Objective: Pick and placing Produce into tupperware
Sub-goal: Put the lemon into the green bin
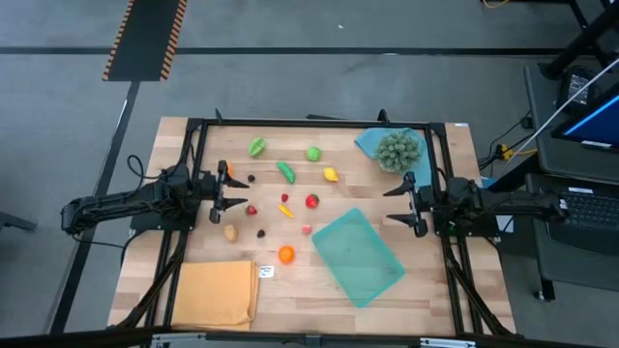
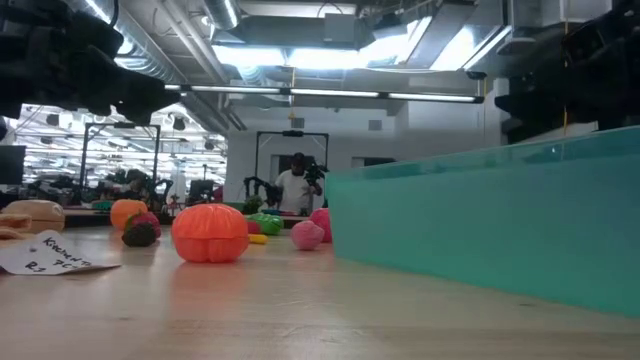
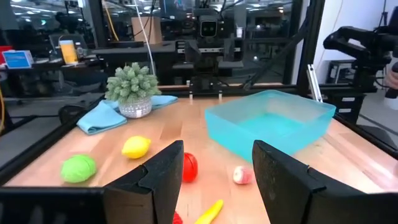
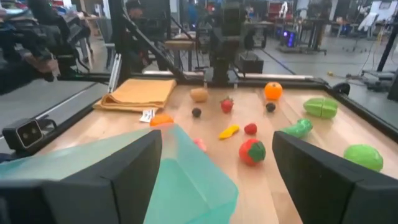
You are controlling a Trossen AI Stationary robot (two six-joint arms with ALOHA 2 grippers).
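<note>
Hidden in the low view behind the near wall of the shallow translucent teal rectangular plastic tupperware (image 2: pixel 500 215): most of the table beyond it, so that only a ribbed orange toy pumpkin (image 2: pixel 210 233), a small pink piece (image 2: pixel 307 235) and a few blurred items show beside it. Hard to read — a white handwritten paper tag (image 2: pixel 45 253) beside the orange-yellow cloth. Too far off to make out — a person (image 2: pixel 296 185) in the room behind.

Near the right gripper (image 1: pixel 399 204), jaws spread wide and empty: a spiky grey-green plant in a white pot on a folded blue cloth (image 1: pixel 368 142) just behind it, and the tupperware just ahead and toward the front edge, apart from the fingers. Nothing inside the container as far as visible.

Ahead of the left gripper (image 1: pixel 232 189), jaws parted and holding nothing: scattered tiny toy produce — a red tomato (image 1: pixel 312 201), a yellow lemon (image 1: pixel 331 175), a round green piece (image 1: pixel 313 153), a tan potato (image 1: pixel 230 232). Toward the front from it, well apart: a flat orange-yellow cloth (image 1: pixel 217 292). Nothing between the left gripper and the produce.
</note>
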